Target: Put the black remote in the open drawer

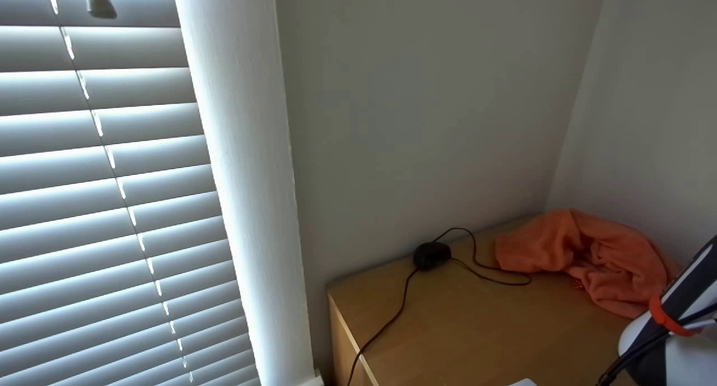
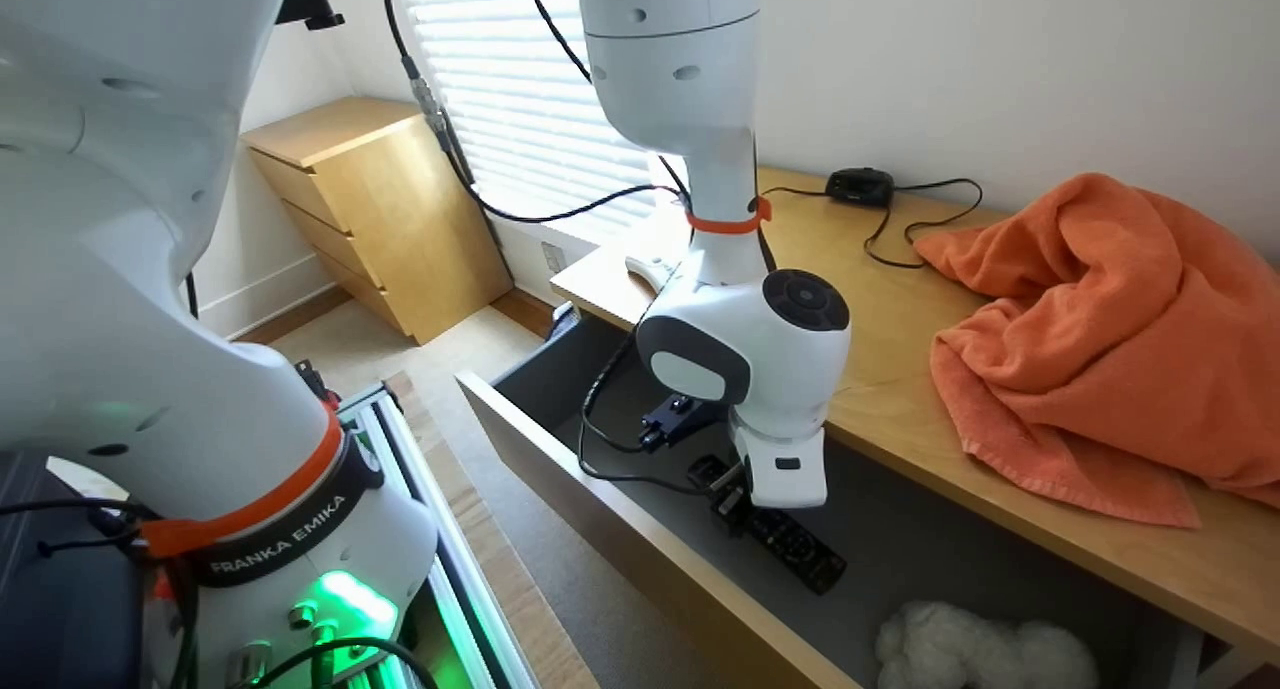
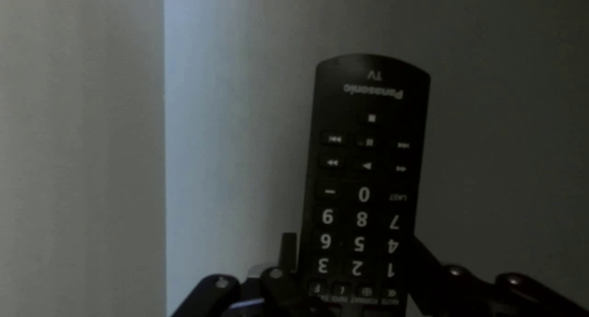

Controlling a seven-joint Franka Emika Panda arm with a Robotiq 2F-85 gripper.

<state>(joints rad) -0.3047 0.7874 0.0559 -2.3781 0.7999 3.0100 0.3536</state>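
Wrist view: you have the black remote (image 3: 361, 183) right of centre, its length running down past the bottom edge of the frame. Tool (image 3: 354, 257) state: clamped on the remote, with the fingers (image 3: 289, 251) against its two long sides low in the frame. The buttons face you; the lettering, "Panasonic" and "TV" included, reads upside down. At left you see a pale vertical band (image 3: 83, 146), identity unclear.

In an exterior view, your drawer (image 2: 620, 529) stands pulled out across the lower middle of the frame. The remote sits within its outline, a little below and right of centre, slanting from upper left to lower right; from this angle you cannot tell whether its underside touches the drawer floor. A fluffy white thing (image 2: 985, 649) lies in the drawer at lower right, apart from the remote. Your arm (image 2: 670, 69) comes down from the top edge, wrist over the drawer.

Surface (image 2: 890, 369): on it you have a crumpled orange cloth (image 2: 1120, 339) and, near it, a small corded black plug (image 2: 858, 186); both show in both exterior views. A white object (image 2: 650, 269), partly hidden by the arm, is at the surface's left end. Blinds (image 1: 101, 235) fill the left of an exterior view.
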